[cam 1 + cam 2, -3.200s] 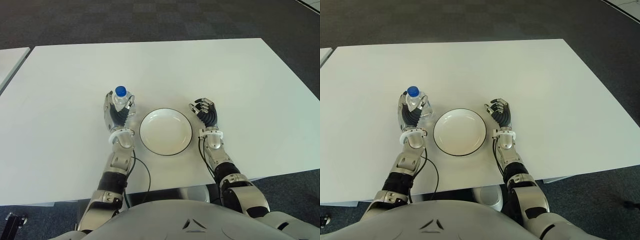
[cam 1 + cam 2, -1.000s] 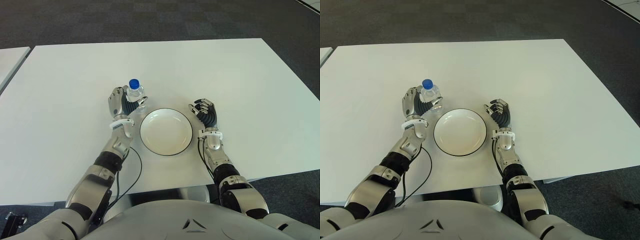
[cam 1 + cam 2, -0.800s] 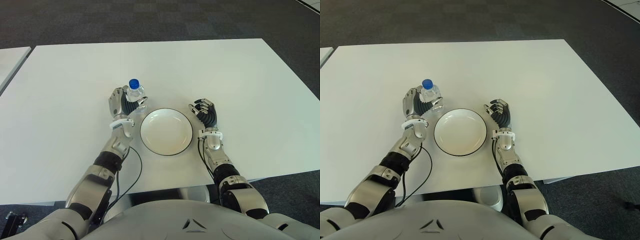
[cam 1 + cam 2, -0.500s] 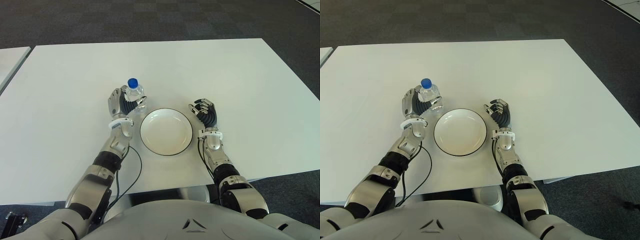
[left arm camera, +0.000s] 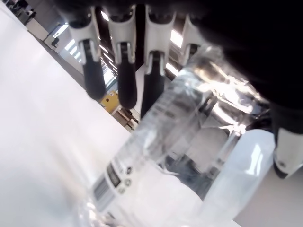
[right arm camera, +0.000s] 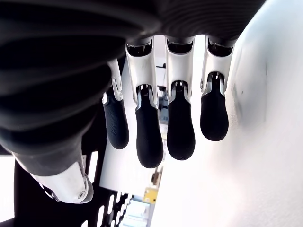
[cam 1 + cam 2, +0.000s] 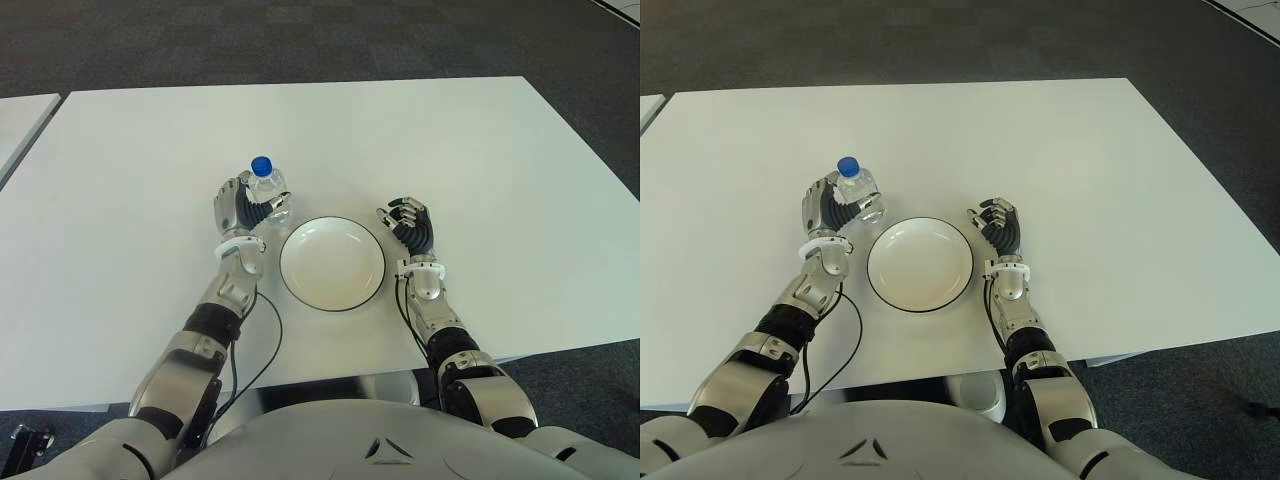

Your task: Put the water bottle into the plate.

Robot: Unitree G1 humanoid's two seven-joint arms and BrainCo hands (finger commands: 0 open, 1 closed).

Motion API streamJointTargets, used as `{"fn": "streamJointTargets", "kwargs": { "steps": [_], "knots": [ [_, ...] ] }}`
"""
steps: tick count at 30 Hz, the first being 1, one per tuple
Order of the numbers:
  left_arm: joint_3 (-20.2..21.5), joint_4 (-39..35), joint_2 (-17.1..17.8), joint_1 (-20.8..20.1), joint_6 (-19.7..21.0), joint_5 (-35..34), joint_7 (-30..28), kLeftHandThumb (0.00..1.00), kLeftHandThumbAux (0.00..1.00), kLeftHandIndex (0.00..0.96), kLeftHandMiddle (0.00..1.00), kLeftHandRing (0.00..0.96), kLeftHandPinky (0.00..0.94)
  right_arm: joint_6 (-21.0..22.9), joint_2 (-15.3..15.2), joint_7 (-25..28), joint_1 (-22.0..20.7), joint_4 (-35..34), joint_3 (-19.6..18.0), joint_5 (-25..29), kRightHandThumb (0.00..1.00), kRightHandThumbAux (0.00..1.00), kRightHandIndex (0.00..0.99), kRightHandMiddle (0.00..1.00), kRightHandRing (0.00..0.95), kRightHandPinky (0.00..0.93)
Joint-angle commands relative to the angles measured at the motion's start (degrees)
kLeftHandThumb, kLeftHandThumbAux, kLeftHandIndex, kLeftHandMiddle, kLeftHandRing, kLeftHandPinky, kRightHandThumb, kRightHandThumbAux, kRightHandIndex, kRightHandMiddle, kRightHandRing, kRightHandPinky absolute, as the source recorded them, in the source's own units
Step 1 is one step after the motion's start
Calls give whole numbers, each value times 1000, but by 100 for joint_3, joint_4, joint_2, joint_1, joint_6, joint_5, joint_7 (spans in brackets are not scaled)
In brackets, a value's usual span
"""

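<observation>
Table (image 7: pixel 450 140) carries only the white plate (image 7: pixel 332 263), with nothing between it and the water bottle (image 7: pixel 266 189). Left hand (image 7: pixel 240 210) clasps the bottle upright, blue cap up, just left of the plate. Right hand (image 7: pixel 412 226), fingers loosely curled and holding nothing, sits right of the plate.

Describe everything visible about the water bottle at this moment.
The water bottle is small, of clear plastic with a blue screw cap and a label with a barcode. It stands roughly upright in the grasp of the left hand, whose fingers wrap its body. It is just to the robot's left of the white plate, not yet over it, above the white table. Whether its base touches the table cannot be told.
</observation>
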Motion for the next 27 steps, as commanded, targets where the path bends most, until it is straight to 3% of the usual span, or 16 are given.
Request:
{"fn": "streamJointTargets", "kwargs": {
  "steps": [1, 10, 27],
  "knots": [
    [99, 134, 78, 39, -89, -55, 47, 851, 670, 394, 533, 865, 835, 18, 9, -27, 47, 153, -36, 6, 707, 728, 433, 633, 645, 653],
    [191, 47, 135, 107, -259, -45, 57, 851, 670, 394, 533, 868, 843, 30, 0, 3, 13, 194, -37, 21, 707, 728, 433, 634, 643, 647],
    [266, -1631, 471, 716, -364, 32, -310, 851, 670, 395, 535, 876, 859, 110, -9, -32, -6, 180, -17, -19, 707, 728, 433, 630, 642, 638]
  ]
}}
